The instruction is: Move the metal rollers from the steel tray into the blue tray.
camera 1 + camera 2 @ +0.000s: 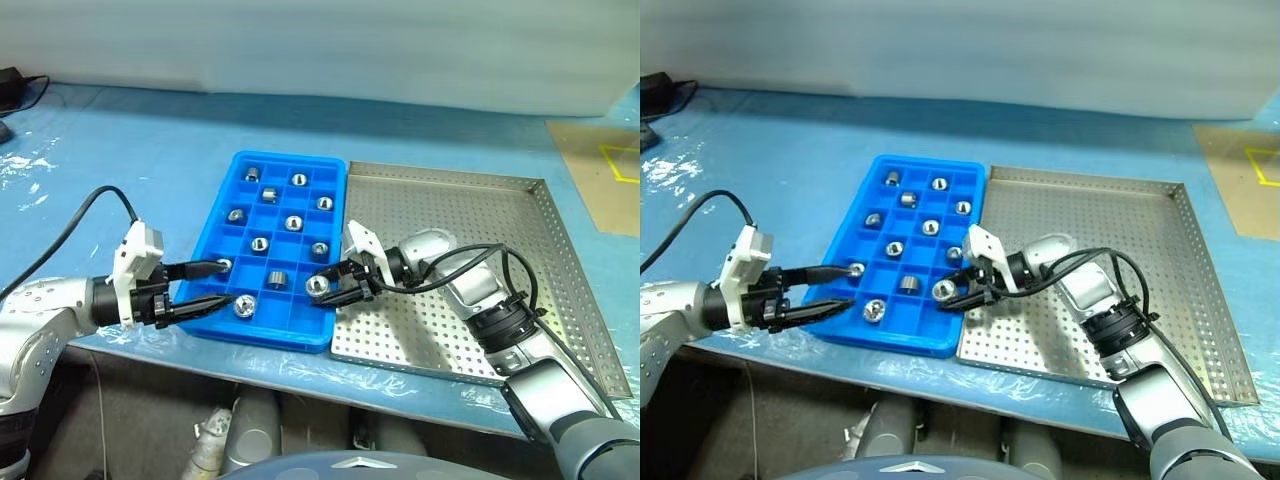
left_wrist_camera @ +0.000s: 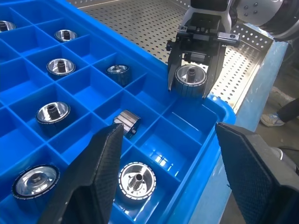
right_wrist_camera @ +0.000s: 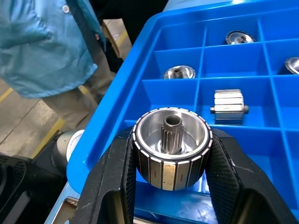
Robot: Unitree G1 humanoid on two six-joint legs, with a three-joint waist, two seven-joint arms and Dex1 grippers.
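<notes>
The right end effector (image 1: 330,287) is clamped on a roller (image 1: 317,286) over the blue tray's (image 1: 214,226) near corner; the left end effector (image 1: 213,286) gapes empty. Placing step: next, lower into the empty compartment (image 2: 189,116) and release.

Factory workbench – perforated steel tray (image 1: 540,250), compartmented blue tray (image 1: 225,190) of machined rollers (image 1: 293,223)

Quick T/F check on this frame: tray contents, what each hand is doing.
1. The right hand grips a metal roller. True.
2. The left hand holds a roller. False: its fingers stand open, with nothing between them.
3. The steel tray holds several rollers. False: none shows on its perforated floor.
4. The held roller is over the blue tray, at its near edge. True.
5. One roller in the blue tray lies on its side. True.
</notes>
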